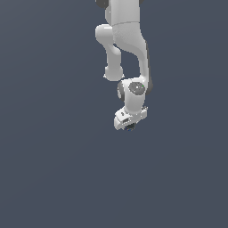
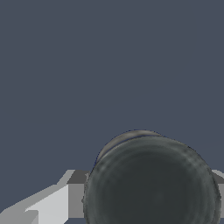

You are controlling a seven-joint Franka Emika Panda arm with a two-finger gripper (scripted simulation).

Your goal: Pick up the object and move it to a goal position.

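The object (image 2: 151, 183) sits between the fingers (image 2: 48, 203) of the hand (image 1: 128, 126), under the arm (image 1: 129, 49).

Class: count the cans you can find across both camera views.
1. The can sits between the fingers in the wrist view; in the exterior view it shows only as a dark spot under the hand.

Surface (image 1: 53, 178): plain dark grey, open on the exterior view's left, right and near side; nothing stands on it there; can (image 2: 151, 183): dark round top fills the space between the fingers (image 2: 48, 205), blocking it.
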